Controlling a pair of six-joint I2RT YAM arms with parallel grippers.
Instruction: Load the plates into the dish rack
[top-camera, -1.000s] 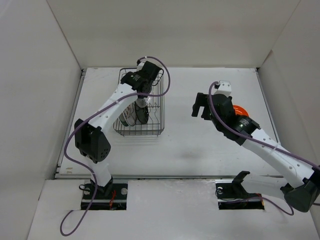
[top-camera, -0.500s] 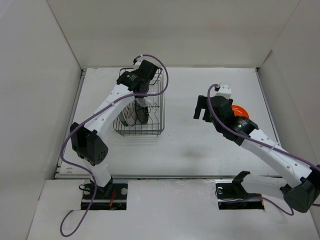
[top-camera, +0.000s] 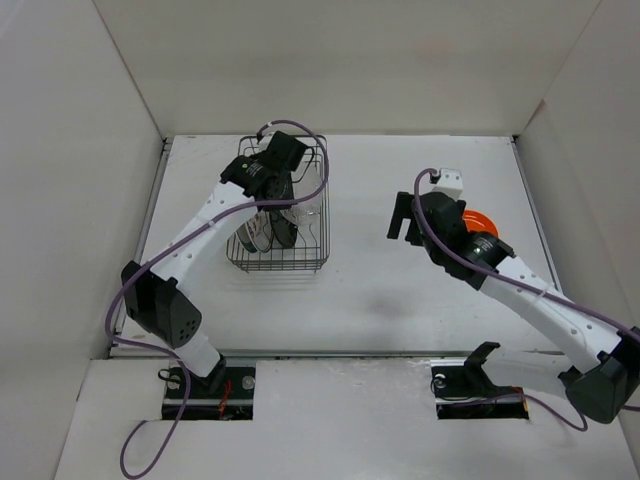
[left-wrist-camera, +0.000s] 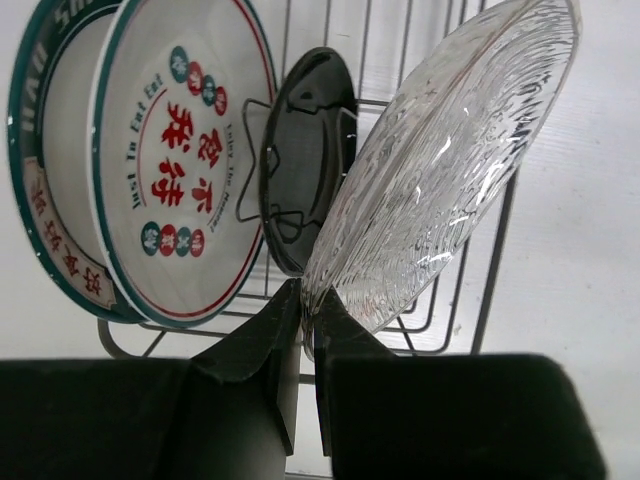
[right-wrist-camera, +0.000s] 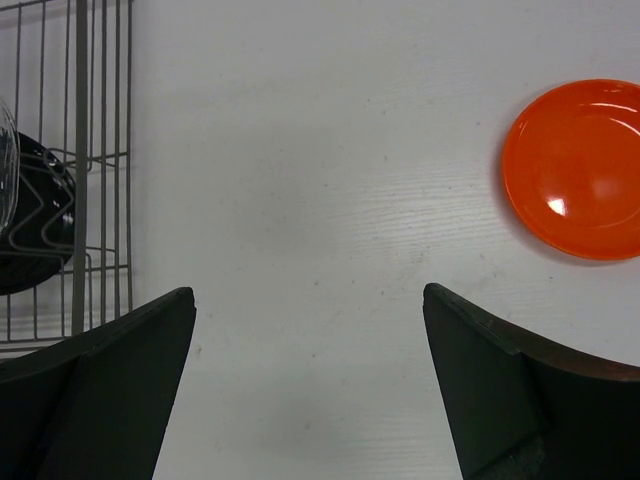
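White walls are enclosing a white table (top-camera: 400, 290). In the top view, the dish rack (top-camera: 312, 262) is sitting left of centre and the orange plate (top-camera: 480, 220) is lying flat at the right.

Left wrist view: the left gripper (left-wrist-camera: 308, 300) is clamping the clear glass plate (left-wrist-camera: 440, 170) by its rim. This plate is tilting over the rack, beside the black plate (left-wrist-camera: 305, 150), the red-character plate (left-wrist-camera: 190, 170) and the dark-rimmed plate (left-wrist-camera: 40, 190).

Right wrist view: the right gripper (right-wrist-camera: 308, 292) is hovering wide open and empty above bare table, between the rack and the orange plate.

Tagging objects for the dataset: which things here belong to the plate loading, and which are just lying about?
Job: dish rack; clear glass plate in left gripper; black plate, red-character plate, patterned-rim plate racked; orange plate on table.
Not job: white walls; purple cables.
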